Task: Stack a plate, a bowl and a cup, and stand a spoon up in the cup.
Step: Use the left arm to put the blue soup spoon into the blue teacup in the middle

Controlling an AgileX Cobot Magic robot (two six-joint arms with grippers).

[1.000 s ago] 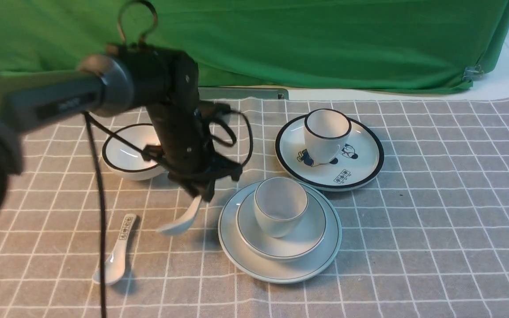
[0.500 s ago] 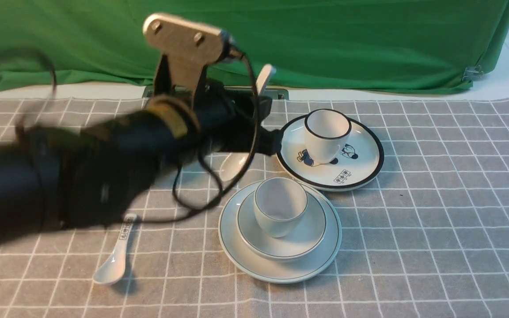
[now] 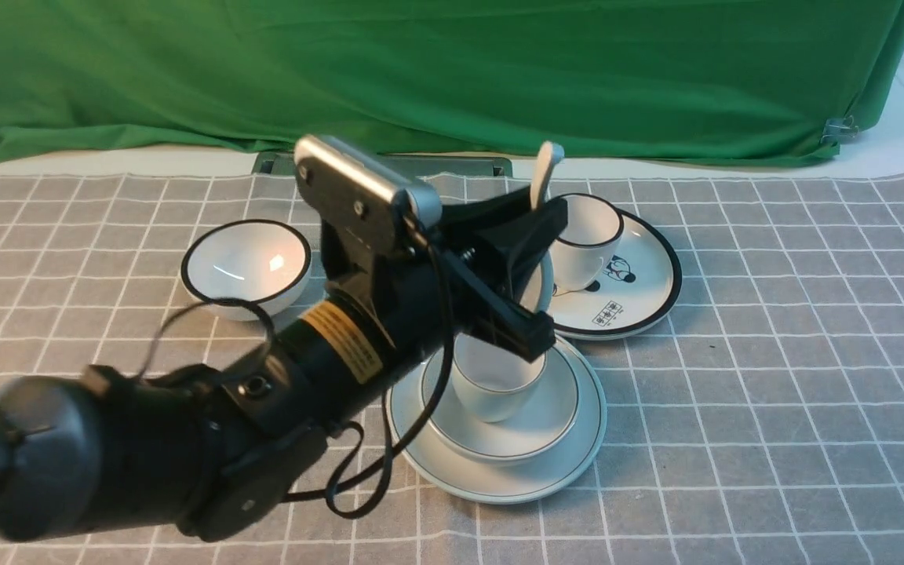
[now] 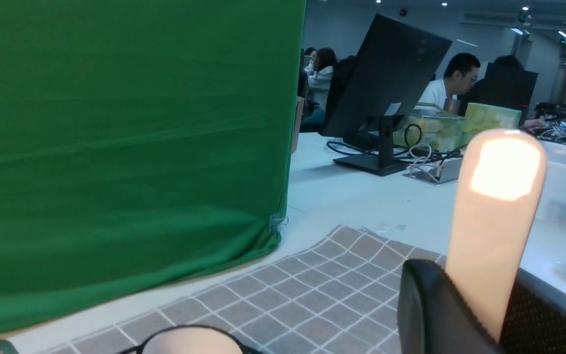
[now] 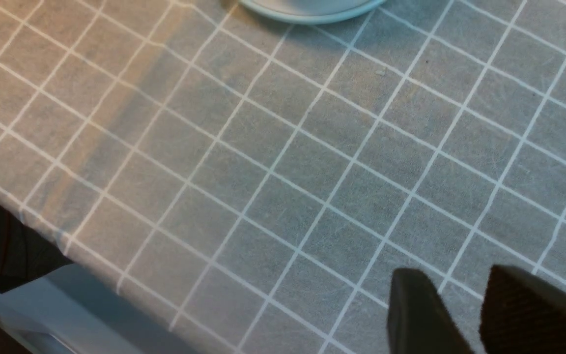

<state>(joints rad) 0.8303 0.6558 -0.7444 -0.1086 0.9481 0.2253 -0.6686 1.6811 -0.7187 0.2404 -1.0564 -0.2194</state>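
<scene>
Black-rimmed bowl (image 3: 246,267), panda plate (image 3: 640,297) (black-rimmed cup (image 3: 593,249) atop)

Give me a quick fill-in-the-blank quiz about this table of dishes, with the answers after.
The left claw holds a white ____, handle up.
The cup sits in the bowl, which rests on the plain ____.
The cloth backdrop at the far side is ____.
Answers: spoon, plate, green.

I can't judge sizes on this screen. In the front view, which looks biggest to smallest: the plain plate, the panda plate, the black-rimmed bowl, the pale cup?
1-2. plain plate and panda plate: close; the panda one is farther back and partly hidden, so unranked.
3. black-rimmed bowl.
4. pale cup.
</scene>
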